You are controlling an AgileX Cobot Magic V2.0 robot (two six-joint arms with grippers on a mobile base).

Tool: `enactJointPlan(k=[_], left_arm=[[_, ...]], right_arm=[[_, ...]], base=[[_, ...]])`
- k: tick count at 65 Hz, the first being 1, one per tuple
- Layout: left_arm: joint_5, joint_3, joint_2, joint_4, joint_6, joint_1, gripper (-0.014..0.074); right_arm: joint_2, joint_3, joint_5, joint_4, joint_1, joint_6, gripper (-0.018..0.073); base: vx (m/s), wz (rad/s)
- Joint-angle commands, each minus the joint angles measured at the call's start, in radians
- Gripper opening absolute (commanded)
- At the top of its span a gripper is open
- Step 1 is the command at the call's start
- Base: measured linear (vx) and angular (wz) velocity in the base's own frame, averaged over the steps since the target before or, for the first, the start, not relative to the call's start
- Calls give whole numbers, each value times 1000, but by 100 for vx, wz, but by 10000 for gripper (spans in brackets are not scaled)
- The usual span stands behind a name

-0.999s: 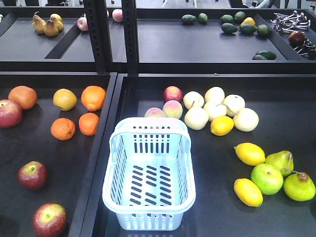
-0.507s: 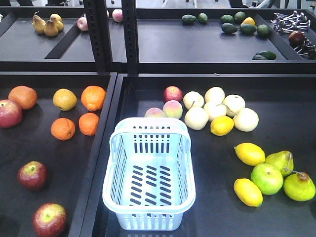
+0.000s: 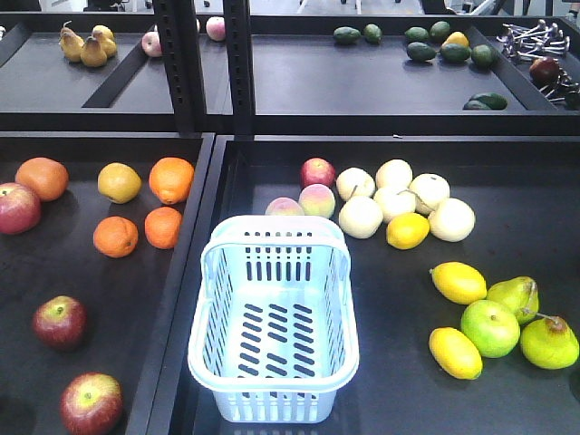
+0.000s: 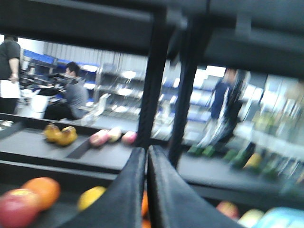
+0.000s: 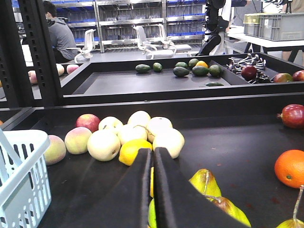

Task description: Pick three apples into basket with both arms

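The pale blue basket stands empty at the front left of the right tray. Three dark-red apples lie in the left tray: one at the far left, one lower, one at the front edge. Another red apple sits behind the peaches. No arm shows in the front view. In the blurred left wrist view my left gripper is shut and empty, with a red apple low on the left. My right gripper is shut and empty short of the lemons.
Oranges share the left tray. Peaches, pale round fruit, lemons and green pears fill the right tray. A black upright post and a raised divider separate the trays. The back shelf holds pears and avocados.
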Motion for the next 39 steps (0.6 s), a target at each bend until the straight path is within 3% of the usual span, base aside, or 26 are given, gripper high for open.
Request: enactJointPlan(k=[1, 8, 39], left_arm=[[-128, 12, -1, -103, -135, -7, -6], [-160, 12, -1, -167, -228, -7, -6], [-180, 12, -1, -172, -230, -7, -6]], right_arm=[[1, 12, -78, -7, -6, -10, -3], [1, 12, -78, -7, -6, -10, -3], [1, 12, -78, -7, -6, -10, -3]], base=[[0, 0], [0, 0], [0, 0]])
